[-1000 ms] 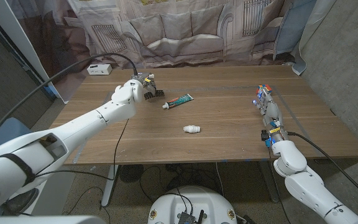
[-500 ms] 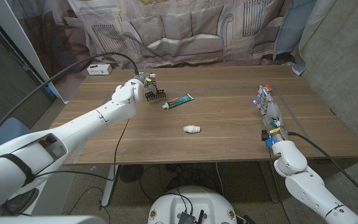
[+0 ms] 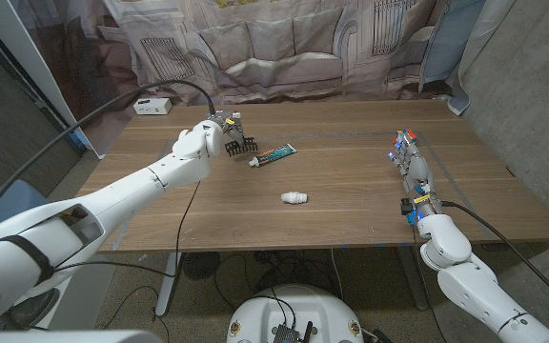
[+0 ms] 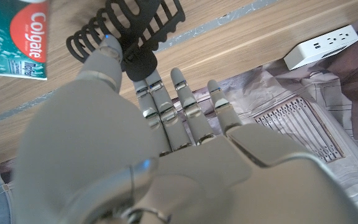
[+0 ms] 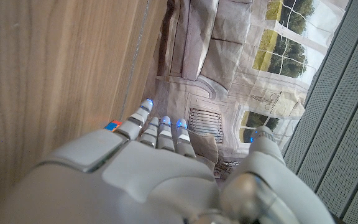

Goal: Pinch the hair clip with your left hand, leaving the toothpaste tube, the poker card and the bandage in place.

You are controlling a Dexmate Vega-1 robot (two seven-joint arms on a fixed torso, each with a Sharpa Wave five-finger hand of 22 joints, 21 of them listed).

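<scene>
The hair clip [image 3: 241,145] has moved a little closer to the toothpaste tube [image 3: 274,154], pinched in the left hand [image 3: 215,136] above the surface [image 3: 351,191]. The right hand [image 3: 411,164] waits far off, fingers straight, holding nothing.

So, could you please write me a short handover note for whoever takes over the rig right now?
Left hand: pinches the black hair clip at the table's far left, next to the toothpaste tube; the left wrist view shows a fingertip on the clip.
Right hand: holds nothing, fingers apart, at the table's right side.
Things: the tube lies mid-table; a small white roll, probably the bandage, lies nearer the robot. I cannot make out the poker card.
Done: the clip is pinched, and nothing touches the tube or the bandage.
Left: hold the pinch and confirm it is secure.
</scene>
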